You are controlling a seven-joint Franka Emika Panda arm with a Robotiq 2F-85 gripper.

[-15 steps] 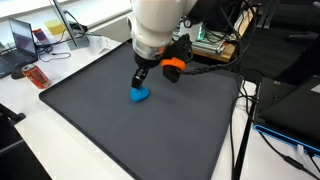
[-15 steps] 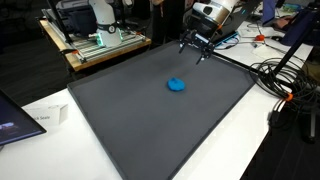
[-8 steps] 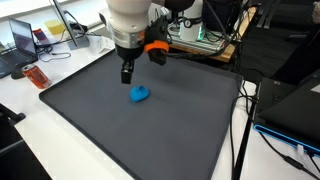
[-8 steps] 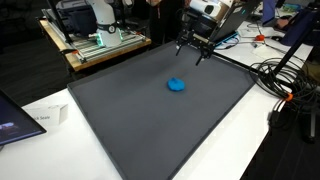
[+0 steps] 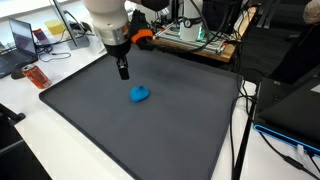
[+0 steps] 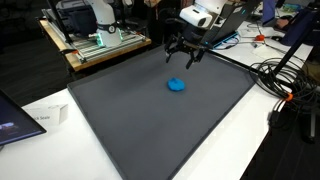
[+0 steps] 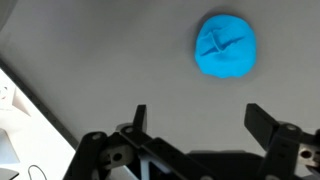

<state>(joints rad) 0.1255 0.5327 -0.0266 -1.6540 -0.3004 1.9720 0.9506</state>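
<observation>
Entry: my claw, jaws spread and holding nothing, hovers over the dark surface near the blue lump lying out in the open; step, I judge, is approach, and a grasp calls for centring over the lump and descending.

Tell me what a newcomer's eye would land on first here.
The bright blue lump stands out, lying alone near the middle of the dark grey mat. Next comes the gripper on the white arm, hanging open above the mat beside the lump and touching nothing.
</observation>
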